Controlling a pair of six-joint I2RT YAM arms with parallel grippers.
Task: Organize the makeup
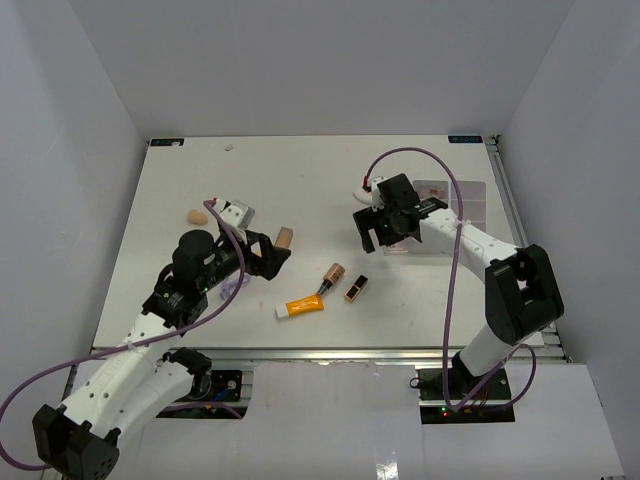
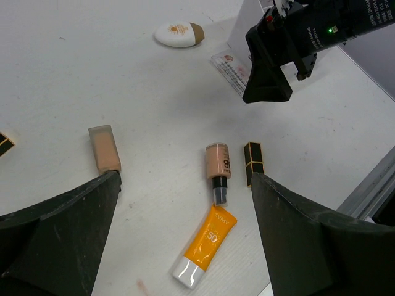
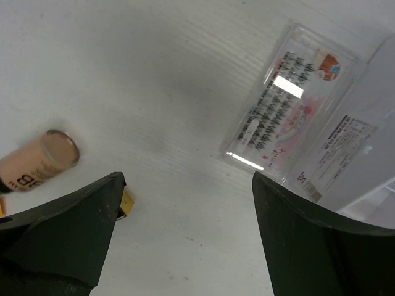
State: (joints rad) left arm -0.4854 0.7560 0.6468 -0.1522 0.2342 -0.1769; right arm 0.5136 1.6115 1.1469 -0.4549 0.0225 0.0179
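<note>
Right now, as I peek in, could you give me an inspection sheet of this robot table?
Surface: white table, items scattered on it.
Job's things: orange tube, peach bottle and black-gold case together mid-table; beige stick and sponge to the left; lash packet near the tray.
Clutter: one white speck by the far edge.
Grippers: left gripper and right gripper open, empty.
Cables: purple cables loop off both arms.
Surroundings: white walls on three sides.

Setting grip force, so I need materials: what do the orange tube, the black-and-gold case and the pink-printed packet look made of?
Orange tube: probably soft plastic, satin sheen; it flattens toward one end like a squeeze tube.
Black-and-gold case: hard, plastic or metal, cannot tell which; glossy black, gold trim, square edges.
Pink-printed packet: clear stiff-looking plastic, glossy; bright glare bars over the print.
</note>
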